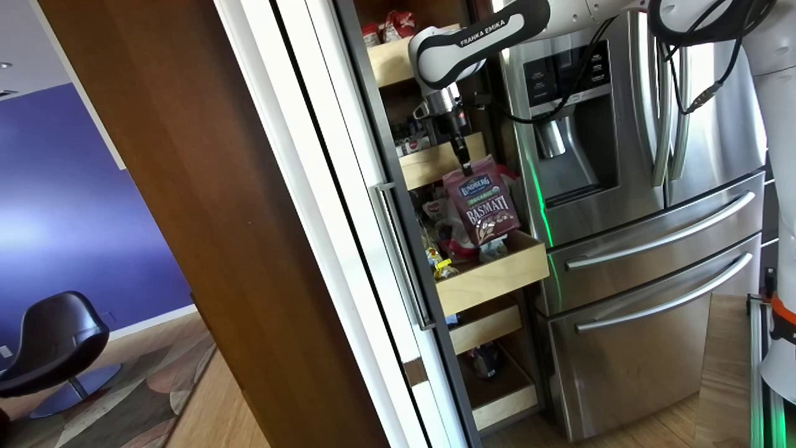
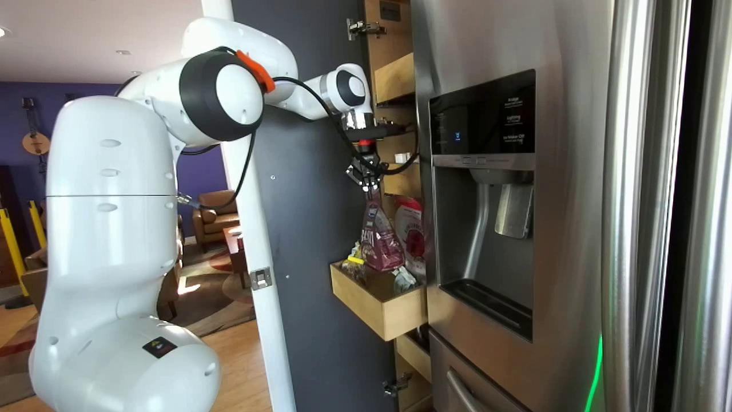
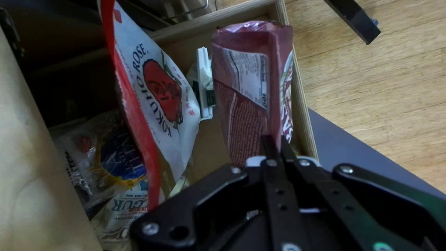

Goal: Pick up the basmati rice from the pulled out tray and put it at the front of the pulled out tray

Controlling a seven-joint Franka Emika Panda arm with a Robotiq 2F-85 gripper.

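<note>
Gripper (image 3: 275, 140) narrow, pinched onto the top edge of the rice (image 1: 484, 200). In an exterior view the arm (image 1: 491, 43) reaches in from 2 o'clock, wrist bent down, fingers (image 1: 461, 151) aimed between 5 and 6. Rice hangs over the tray (image 1: 491, 283); whether its base touches anything, can't tell. It's maroon, dark Lundberg label near the top, white BASMATI lettering across the front, top leaning toward 11. Wrist view: pale text panel on its back, tray's front wall just beside at 3 o'clock, red-and-white Kokuho bag (image 3: 156, 94) apart at 9.
</note>
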